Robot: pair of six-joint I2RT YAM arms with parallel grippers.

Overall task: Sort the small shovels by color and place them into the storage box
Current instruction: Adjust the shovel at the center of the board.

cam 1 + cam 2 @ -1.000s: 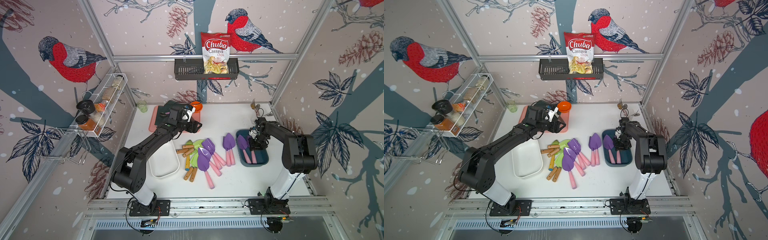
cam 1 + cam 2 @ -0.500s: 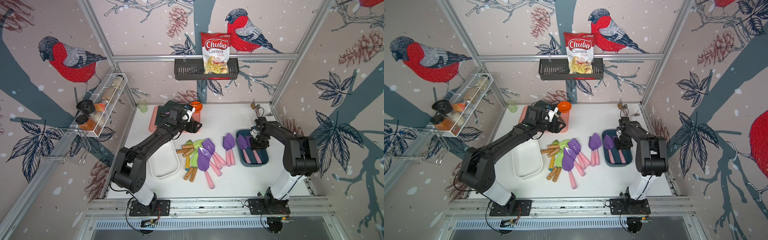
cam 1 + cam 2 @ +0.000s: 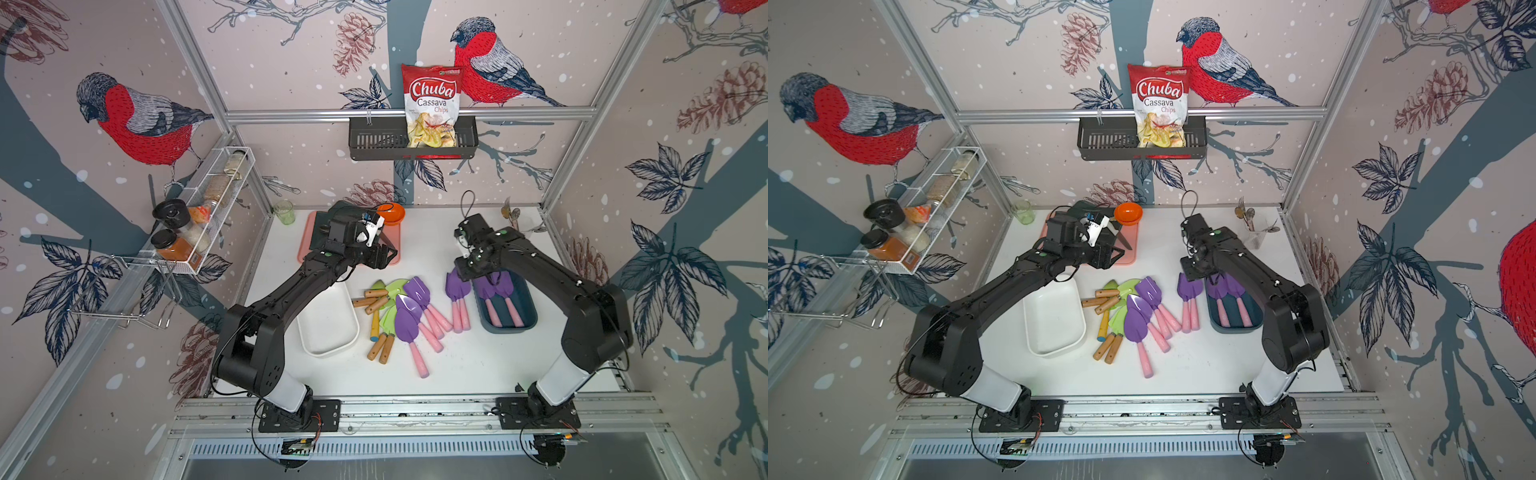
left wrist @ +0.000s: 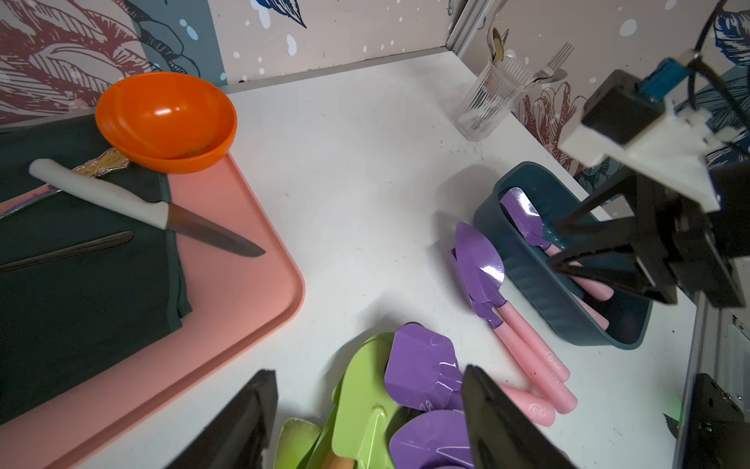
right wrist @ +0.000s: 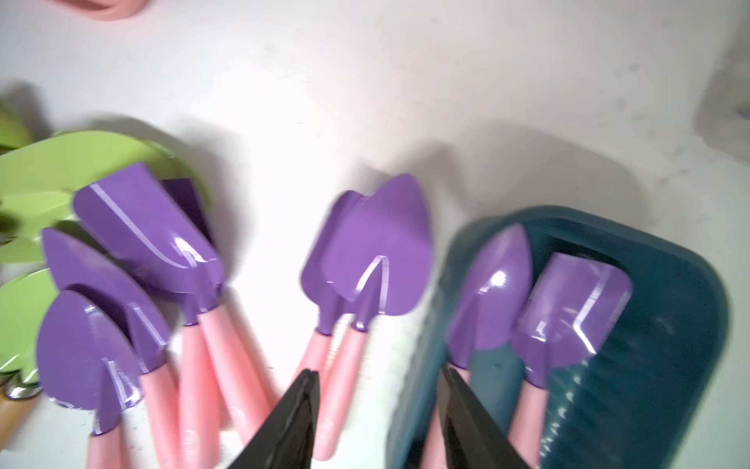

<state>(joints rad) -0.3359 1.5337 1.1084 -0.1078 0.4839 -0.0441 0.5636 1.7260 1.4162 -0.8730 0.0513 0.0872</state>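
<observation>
Noted white storage box [image 3: 328, 320] empty. Left gripper [image 4: 365, 377] wide open, holding nothing, above pile. Green shovels [image 3: 395, 286] all unsorted on table; loose purple shovels [image 3: 405, 322] beside them. Two boxed purple shovels [image 3: 494, 289] lay in teal storage box [image 3: 509, 329]. Right gripper [image 5: 377, 369] jaws apart, empty, over its rim. We judged most sorting left.

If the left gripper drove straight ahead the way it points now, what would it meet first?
Probably the heap of loose shovels below it: a light-green blade and a square purple blade lie between the fingertips of the open left gripper. Which it touches first is unclear from this angle.
</observation>
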